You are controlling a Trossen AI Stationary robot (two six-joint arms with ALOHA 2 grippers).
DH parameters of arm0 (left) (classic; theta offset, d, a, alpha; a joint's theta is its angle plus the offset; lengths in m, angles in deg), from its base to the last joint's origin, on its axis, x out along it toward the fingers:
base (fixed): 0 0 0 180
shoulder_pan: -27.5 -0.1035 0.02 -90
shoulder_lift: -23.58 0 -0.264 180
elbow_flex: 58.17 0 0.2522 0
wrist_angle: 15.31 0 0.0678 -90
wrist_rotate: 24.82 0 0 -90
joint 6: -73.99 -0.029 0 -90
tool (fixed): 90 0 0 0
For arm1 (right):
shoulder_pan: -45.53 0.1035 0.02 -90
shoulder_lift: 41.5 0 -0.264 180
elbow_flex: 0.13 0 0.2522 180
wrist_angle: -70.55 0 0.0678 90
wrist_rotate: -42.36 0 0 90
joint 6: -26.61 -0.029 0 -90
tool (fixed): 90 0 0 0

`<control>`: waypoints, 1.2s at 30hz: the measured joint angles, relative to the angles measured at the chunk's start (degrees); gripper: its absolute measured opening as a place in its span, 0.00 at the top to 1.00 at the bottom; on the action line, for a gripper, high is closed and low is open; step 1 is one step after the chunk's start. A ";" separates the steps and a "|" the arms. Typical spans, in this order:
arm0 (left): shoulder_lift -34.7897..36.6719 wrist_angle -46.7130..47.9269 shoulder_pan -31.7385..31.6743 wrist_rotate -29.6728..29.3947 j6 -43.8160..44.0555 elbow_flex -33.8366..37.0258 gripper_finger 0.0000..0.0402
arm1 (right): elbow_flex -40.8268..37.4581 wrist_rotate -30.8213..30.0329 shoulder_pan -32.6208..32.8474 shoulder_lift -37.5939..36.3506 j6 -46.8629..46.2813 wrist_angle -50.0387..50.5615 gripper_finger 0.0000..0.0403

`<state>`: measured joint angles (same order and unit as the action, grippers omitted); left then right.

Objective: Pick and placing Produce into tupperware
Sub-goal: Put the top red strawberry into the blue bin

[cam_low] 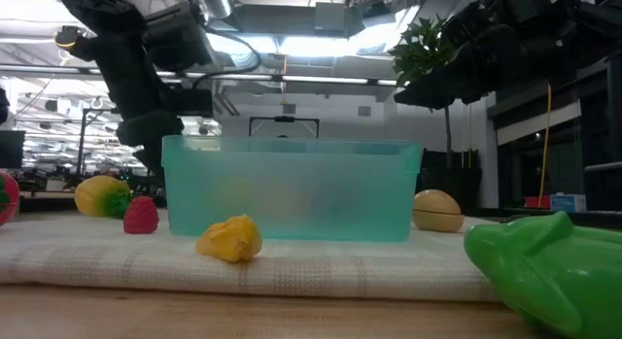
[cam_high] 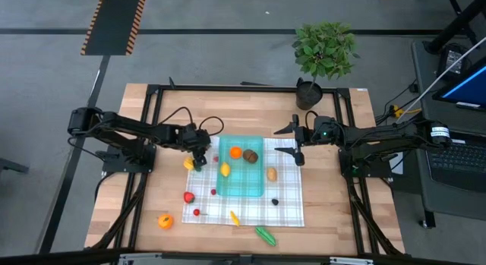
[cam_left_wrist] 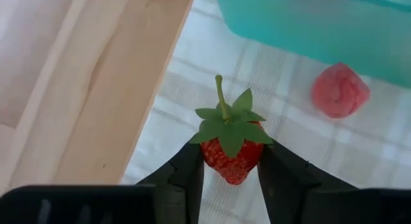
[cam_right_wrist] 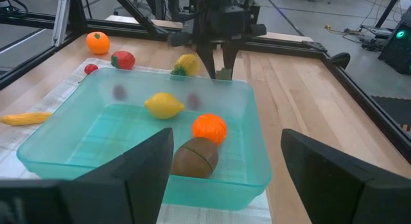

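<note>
a wooden table is covered in its middle by a white-and-green checked cloth. at the cloth's left edge, just left of the tupperware, the left gripper is seen clamped on a small red strawberry with its green leaves up. inside the tupperware an orange fruit, a yellow lemon and a brown piece are held. the right gripper, its fingers wide apart and empty, is kept at the container's right side.
</note>
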<state>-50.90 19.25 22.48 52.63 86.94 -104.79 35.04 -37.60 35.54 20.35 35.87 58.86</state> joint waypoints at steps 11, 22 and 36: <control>10.40 5.76 0.00 0.37 -0.04 0.00 0.72 | 0.00 0.00 0.00 0.00 -0.02 0.02 0.28; 23.35 10.43 0.00 0.97 -3.34 0.01 0.71 | 0.00 0.00 0.00 0.00 -0.03 0.11 0.28; 34.62 -22.21 -1.31 12.37 -8.66 17.50 0.70 | 0.00 0.02 0.00 0.00 -0.04 -0.78 0.28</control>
<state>-16.28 -2.96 21.17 65.00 78.28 -87.29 35.04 -37.58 35.54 20.35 35.82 58.08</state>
